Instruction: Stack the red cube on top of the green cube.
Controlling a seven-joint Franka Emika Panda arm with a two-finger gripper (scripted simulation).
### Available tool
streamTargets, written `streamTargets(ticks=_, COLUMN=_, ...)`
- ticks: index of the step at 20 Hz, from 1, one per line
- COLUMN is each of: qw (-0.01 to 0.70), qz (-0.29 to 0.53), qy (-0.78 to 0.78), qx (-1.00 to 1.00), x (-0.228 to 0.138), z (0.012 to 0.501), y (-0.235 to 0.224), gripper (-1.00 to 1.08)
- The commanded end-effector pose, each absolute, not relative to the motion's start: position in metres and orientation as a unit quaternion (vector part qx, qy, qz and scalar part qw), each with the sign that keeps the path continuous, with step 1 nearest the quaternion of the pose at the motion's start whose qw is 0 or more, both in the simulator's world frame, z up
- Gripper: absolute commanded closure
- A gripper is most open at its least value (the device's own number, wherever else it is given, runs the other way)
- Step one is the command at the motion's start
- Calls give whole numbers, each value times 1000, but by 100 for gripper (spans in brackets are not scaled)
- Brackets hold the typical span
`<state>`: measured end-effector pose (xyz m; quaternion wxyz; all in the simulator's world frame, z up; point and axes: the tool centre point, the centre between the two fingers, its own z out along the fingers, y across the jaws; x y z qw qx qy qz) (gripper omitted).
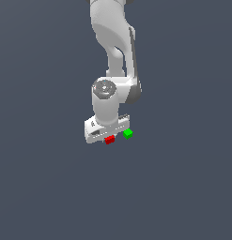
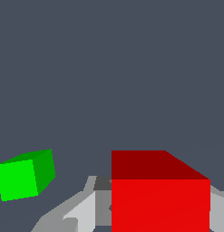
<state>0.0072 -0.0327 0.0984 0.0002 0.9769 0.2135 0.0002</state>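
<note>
The red cube [image 1: 109, 139] sits right under the pincer [image 1: 106, 136], between its fingers [image 2: 81, 213]. I cannot tell if they are squeezing it yet. The green cube [image 1: 128, 133] sits just beside the pincer, apart from the red one. A loose grip could let red slip, or a finger could bump green away.

Table [image 1: 42, 187]: plain dark slate-grey surface, uniform, fills both views. Green cube [image 1: 128, 133] lies on it, to exterior view's right of red cube [image 1: 109, 139], near but apart. Whether red cube rests on table or is lifted: cannot tell.
</note>
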Motion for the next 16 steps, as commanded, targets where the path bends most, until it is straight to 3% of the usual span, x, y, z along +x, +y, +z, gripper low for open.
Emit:
streamTargets(ticks=1, qw=0, qz=0, qy=214, qx=977, x=-7, z=92, y=-14, gripper=108)
streamTargets(ticks=16, qw=0, qz=0, qy=214, qx=977, x=-64, z=63, y=65, gripper=108)
